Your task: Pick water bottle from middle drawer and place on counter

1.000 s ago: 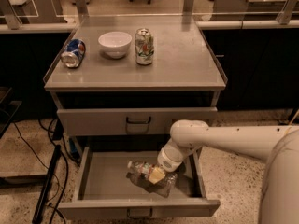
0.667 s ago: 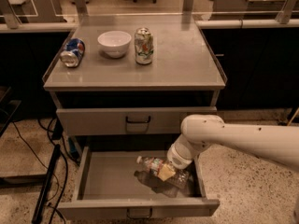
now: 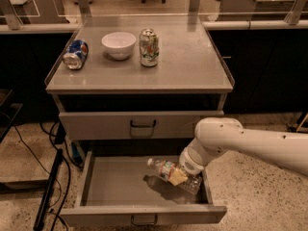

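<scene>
The gripper (image 3: 177, 176) and the water bottle (image 3: 162, 168) it clamps have shifted toward the right of the frame since a second ago, and the bottle now hangs clear of the drawer (image 3: 110, 189) floor, its shadow beneath it. The gripper sits at lower centre, at the end of the white arm (image 3: 250, 143) reaching in from the right edge, closed across the bottle's middle. The bottle's long axis slants, cap toward upper left, base toward lower right near the drawer's right wall. Nothing else shows in the open drawer. The counter (image 3: 192, 69) lies straight up the frame, past a shut drawer front (image 3: 96, 125). It carries a bowl (image 3: 118, 44), an upright can (image 3: 148, 47) and a can lying on its side, all left of centre, so its right half looks the likely landing spot.
</scene>
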